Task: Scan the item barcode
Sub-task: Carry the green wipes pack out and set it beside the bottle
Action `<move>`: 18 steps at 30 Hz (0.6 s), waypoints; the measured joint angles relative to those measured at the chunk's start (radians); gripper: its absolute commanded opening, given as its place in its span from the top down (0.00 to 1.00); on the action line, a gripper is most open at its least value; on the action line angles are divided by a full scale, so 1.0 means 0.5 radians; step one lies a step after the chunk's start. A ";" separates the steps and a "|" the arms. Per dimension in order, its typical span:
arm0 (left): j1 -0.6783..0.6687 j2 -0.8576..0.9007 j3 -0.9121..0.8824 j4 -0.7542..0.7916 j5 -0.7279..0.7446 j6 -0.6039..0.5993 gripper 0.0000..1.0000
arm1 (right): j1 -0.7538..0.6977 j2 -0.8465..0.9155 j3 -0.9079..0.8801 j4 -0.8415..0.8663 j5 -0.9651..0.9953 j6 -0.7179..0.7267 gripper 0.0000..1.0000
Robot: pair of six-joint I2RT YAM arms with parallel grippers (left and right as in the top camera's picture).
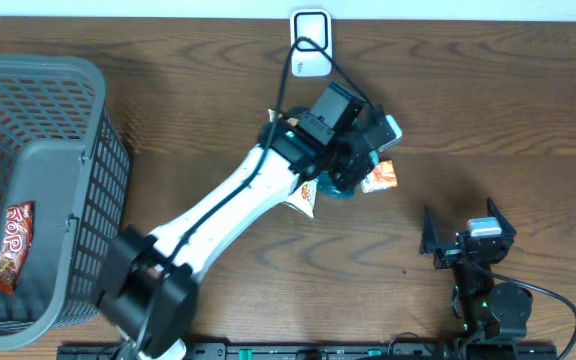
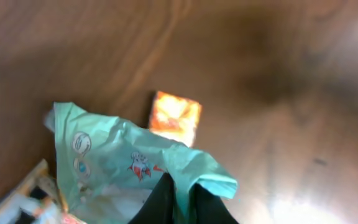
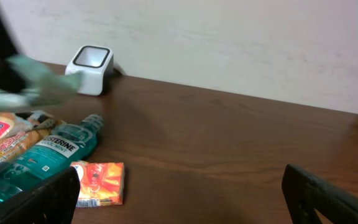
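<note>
The left gripper (image 2: 180, 186) is clenched on one green packet (image 2: 110, 158), lifted off the table (image 1: 488, 120) near the single white scanner (image 1: 310, 45). Below it lie three things, close together: one mouthwash bottle (image 3: 48, 152), one orange box (image 1: 380, 178) and one snack bag (image 1: 303, 198). The right gripper (image 1: 463, 232) rests well apart, jaws wide and holding nothing. One grey basket (image 1: 88, 150) holds one red snack packet (image 1: 10, 245).

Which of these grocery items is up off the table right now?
The mint-green packet with cartoon print, pinched in the left claw above the table. The orange packet and mouthwash bottle lie flat on it.
</note>
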 measured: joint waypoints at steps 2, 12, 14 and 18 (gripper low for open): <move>-0.002 0.072 0.000 0.175 -0.033 0.011 0.93 | 0.001 0.000 -0.001 0.000 0.000 0.001 0.01; -0.002 0.360 0.000 0.825 -0.090 0.034 0.92 | 0.001 0.000 -0.001 -0.001 0.000 0.000 0.01; -0.002 0.430 0.000 0.882 -0.089 0.034 0.93 | 0.000 -0.001 -0.001 -0.001 0.000 0.000 0.01; -0.002 0.564 0.000 0.986 -0.090 0.034 0.93 | 0.000 -0.001 0.000 -0.001 0.000 0.000 0.01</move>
